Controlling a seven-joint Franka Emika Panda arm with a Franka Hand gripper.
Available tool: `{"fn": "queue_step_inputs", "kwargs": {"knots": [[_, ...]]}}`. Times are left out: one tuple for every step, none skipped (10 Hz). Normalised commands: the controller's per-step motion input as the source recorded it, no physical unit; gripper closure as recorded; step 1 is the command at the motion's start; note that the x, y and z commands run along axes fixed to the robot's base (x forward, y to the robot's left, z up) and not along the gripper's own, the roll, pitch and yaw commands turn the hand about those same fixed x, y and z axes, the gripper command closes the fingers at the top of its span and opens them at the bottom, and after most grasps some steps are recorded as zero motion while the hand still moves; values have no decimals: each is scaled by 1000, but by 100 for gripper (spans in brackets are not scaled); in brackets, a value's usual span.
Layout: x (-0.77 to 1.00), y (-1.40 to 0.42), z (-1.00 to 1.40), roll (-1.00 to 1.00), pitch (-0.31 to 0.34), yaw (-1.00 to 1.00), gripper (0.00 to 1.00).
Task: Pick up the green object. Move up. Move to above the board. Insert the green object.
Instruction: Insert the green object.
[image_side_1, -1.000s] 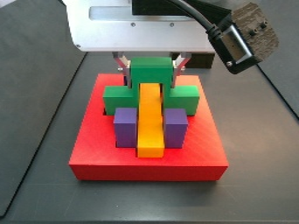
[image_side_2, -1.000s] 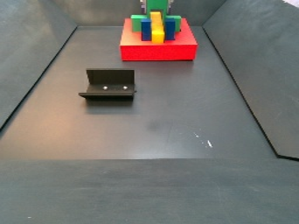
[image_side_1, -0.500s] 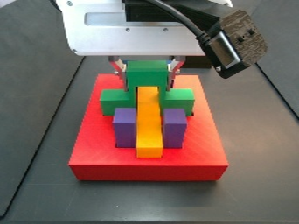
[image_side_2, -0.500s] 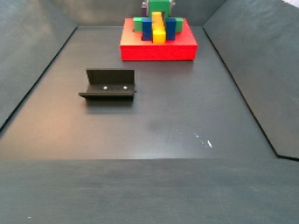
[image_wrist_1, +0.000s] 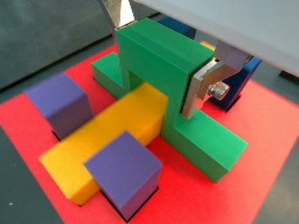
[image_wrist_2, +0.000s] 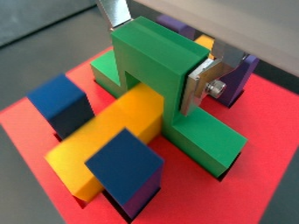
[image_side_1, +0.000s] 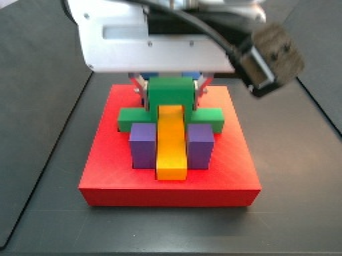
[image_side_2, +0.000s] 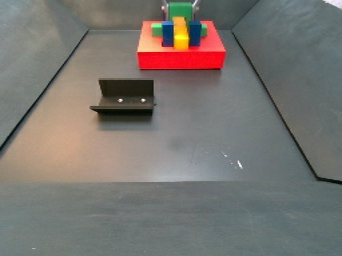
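Observation:
The green object (image_wrist_1: 163, 61) is arch-like, with a raised middle cube and two lower side cubes. My gripper (image_wrist_1: 162, 54) is shut on the raised cube, one silver finger on each side, as both wrist views show (image_wrist_2: 158, 52). The piece straddles the middle of the yellow bar (image_wrist_1: 111, 140) on the red board (image_wrist_1: 267, 121), with its side cubes down at the board's surface. In a side view the green object (image_side_1: 170, 98) sits low under my gripper (image_side_1: 170, 84) in the middle of the board (image_side_1: 167, 190).
Two purple blocks (image_side_1: 142, 145) (image_side_1: 201, 145) flank the yellow bar (image_side_1: 171, 145). Blue blocks (image_wrist_2: 65, 101) stand on the board too. The fixture (image_side_2: 123, 97) stands on the dark floor, well away from the board (image_side_2: 181, 60). Dark walls ring the floor.
My gripper has moved down with the green object. The piece now sits lower over the yellow bar, closer to the board.

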Motion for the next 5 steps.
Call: {"fn": "queue_step_inputs", "kwargs": {"knots": [[457,109,-1000,0,0,0,100],[434,151,-1000,0,7,0,100],[363,97,-1000,7,0,0,100],[0,0,-129,157,0,0,100],[0,0,0,0,0,0,100]]}}
